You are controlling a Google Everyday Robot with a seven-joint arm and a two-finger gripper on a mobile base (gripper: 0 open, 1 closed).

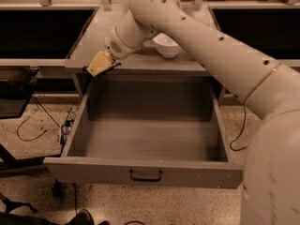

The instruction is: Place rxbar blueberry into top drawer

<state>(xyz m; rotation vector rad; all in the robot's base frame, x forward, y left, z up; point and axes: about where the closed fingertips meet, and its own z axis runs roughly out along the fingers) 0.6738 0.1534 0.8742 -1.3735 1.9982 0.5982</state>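
Note:
The top drawer (93, 170) is pulled wide open below the grey counter, and its inside is bare. Its dark pull handle (146, 176) sits at the centre of the front panel. My gripper (99, 63), with tan fingers, hangs at the counter's front left edge, just above the drawer's back left corner. It is shut on the rxbar blueberry (112, 66), of which only a thin dark edge shows under the fingers. My large white arm crosses the view from the lower right.
A white bowl (166, 45) stands on the grey counter (91, 36), behind my wrist. Dark shelf openings flank the counter. Cables (33, 125) lie on the speckled floor at the left, beside a black object (14, 90). A dark shape (82, 217) is at the bottom edge.

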